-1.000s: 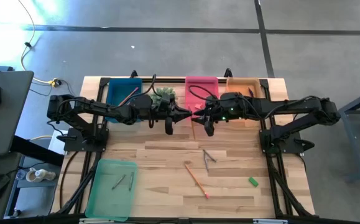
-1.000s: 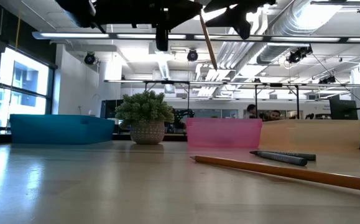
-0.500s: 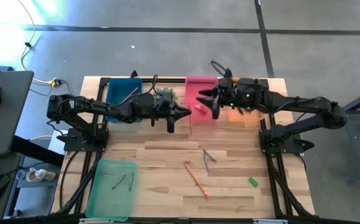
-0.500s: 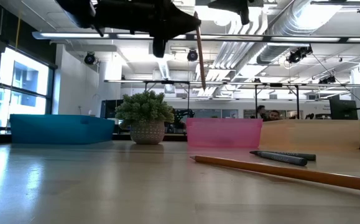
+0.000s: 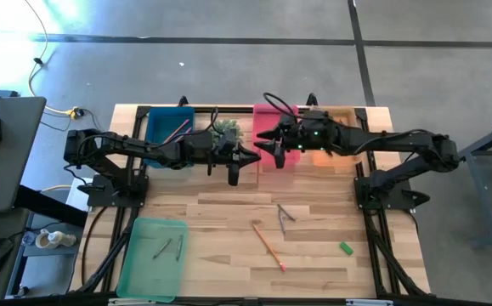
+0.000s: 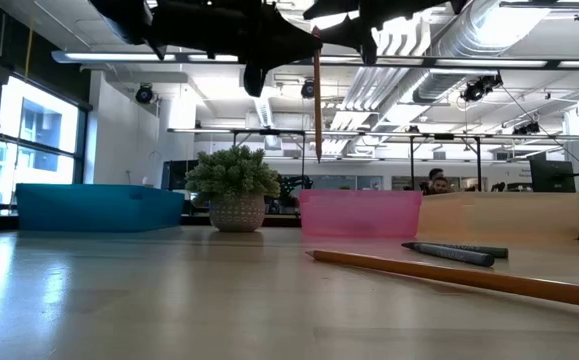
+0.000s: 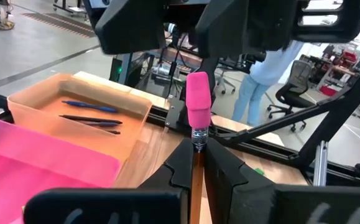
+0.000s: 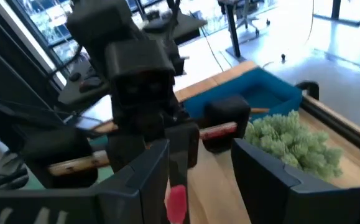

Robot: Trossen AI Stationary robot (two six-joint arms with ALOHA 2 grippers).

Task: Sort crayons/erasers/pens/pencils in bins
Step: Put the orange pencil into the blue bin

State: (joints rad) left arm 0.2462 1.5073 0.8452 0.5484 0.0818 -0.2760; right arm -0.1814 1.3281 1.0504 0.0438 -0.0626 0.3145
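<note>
Right tool (image 5: 267,146) has swung back toward left tool (image 5: 257,155).
Left tool grips an upright pencil (image 6: 317,95); right tool's fingers spread around it, above the pink bin (image 5: 273,113).

We note strong glare at the high view's upper left on the floor (image 5: 50,17). Ceiling lights (image 6: 219,58) backlight the low view, silhouetting the arms. The right wrist view is soft, washed out upper right.

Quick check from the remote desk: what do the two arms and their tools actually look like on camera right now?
Both arms are dark, nearly black, jointed links on black bases bolted to the wooden table. The left tool has two matte black, wedge-shaped fingers. The right tool has the same blocky black fingers; small green lights glow on its wrist, and a black cable loops above it.
</note>
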